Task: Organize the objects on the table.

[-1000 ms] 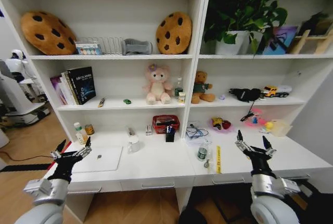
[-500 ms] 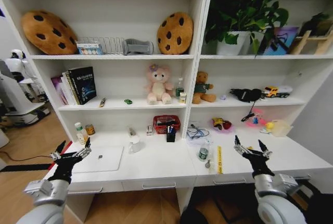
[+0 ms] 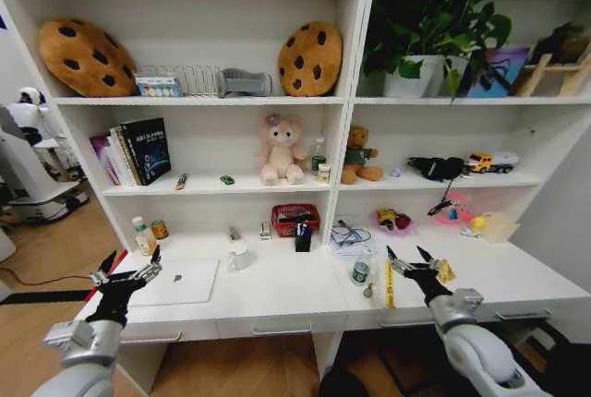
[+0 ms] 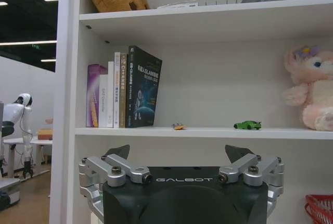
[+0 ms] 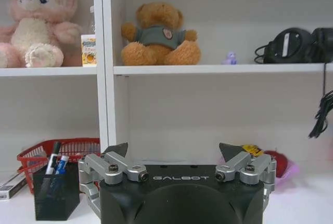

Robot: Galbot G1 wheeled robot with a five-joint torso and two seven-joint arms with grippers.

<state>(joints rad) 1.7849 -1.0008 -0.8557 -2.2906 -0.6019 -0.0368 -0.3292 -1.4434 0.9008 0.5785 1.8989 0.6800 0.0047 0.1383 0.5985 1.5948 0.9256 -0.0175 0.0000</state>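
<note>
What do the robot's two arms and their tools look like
Both arms are light grey rounded shells ending in a silver metal wrist collar. Each tool, the left tool and the right tool, has a black body lettered GALBOT in white, silver bolted linkages, and two black pointed fingers. No loose cables show on the arms or tools.

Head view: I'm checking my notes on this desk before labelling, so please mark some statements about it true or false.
1. The right gripper is open above the desk. True.
2. The left gripper holds the laptop. False: it is open, holding nothing, by the laptop's left edge.
3. The green-labelled can stands on the desk, left of the right gripper. True.
4. The green toy car sits on the desk. False: it is on the shelf beside the pink plush bear.
5. The white mug lies tipped inside the red basket. False: it stands on the desk.
</note>
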